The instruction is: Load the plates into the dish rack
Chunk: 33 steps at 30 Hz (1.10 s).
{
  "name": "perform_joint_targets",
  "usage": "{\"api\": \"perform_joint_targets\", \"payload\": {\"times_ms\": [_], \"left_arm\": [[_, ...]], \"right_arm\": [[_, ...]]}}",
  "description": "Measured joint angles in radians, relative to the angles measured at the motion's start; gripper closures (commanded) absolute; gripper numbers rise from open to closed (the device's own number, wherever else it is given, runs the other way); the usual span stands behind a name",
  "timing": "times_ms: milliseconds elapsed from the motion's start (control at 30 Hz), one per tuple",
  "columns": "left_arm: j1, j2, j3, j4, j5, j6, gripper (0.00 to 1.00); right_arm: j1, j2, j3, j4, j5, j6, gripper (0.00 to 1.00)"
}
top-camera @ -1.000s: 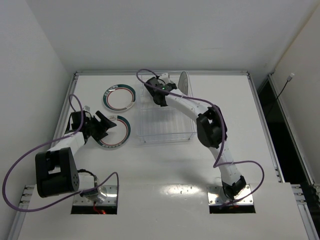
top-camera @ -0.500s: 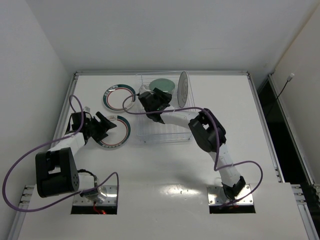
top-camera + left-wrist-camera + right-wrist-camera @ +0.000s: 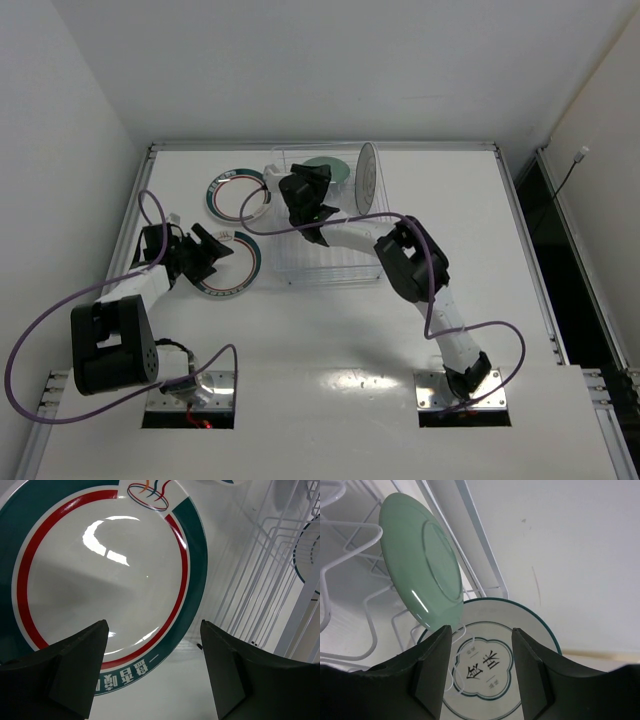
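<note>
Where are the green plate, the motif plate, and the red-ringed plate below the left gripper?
green plate [image 3: 420, 555], right wrist view, its underside.
motif plate [image 3: 482, 672], right wrist view, its motif.
red-ringed plate [image 3: 100, 580], left wrist view, its white middle.

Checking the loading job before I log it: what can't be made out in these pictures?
Top view: the left gripper covers part of the near plate; contact cannot be told.
Top view: the right arm hides part of the rack; its clear slots are too faint to count.
Right wrist view: the fingers and the bottom edge cut off the motif plate.
</note>
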Motion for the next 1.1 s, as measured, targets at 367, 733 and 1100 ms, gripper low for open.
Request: {"api": "perform_joint_targets", "payload": {"times_ms": [367,733,1100], "left_arm": [[0.000,0.000,0.000,0.000,0.000,0.000,0.29],[0.000,0.000,0.000,0.000,0.000,0.000,0.29],[0.000,0.008,0.000,0.001,0.000,0.000,0.29]], "right_arm": [[-0.021,0.004,0.000,-0.110,-0.193,0.023,0.53],[-0.043,0.020,0.111,-0.259,-0.287,0.119,0.53],[-0.089,0.083,0.160,-0.271,-0.323,0.167,0.53]]}}
